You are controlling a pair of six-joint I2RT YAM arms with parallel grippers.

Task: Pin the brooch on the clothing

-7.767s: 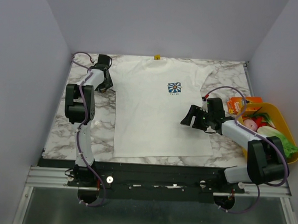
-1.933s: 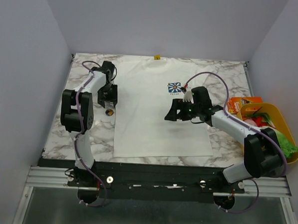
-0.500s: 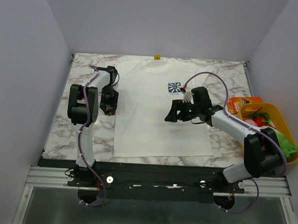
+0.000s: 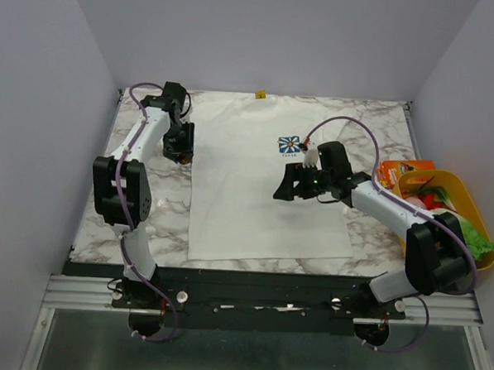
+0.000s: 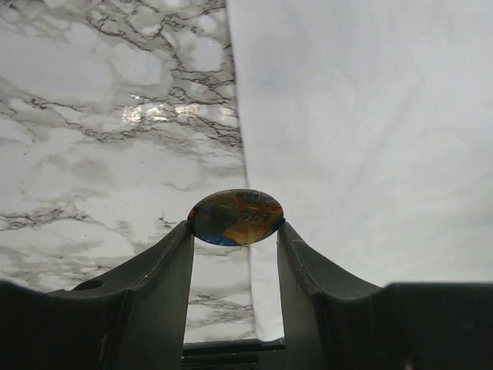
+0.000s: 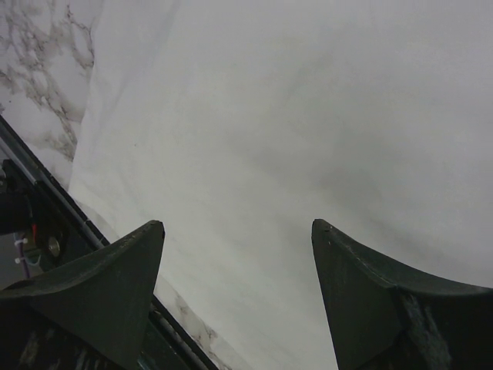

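Both grippers have moved since a moment ago: the left one has lifted the brooch (image 5: 236, 217) off the table (image 4: 146, 213) and carried it toward the far left corner. Nearer to the front edge, the right gripper (image 4: 285, 187) hangs over the middle of the clothing (image 4: 253, 218), jaws wide apart and empty; this cloth looks soft and thin and will likely wrinkle unless pressed flat. Farther back, the left jaws are clamped on the brooch's rim, just beside the clothing's left edge; such a light, stiff, glossy disc may slip, so 2 opposite rim points seem the best hold.
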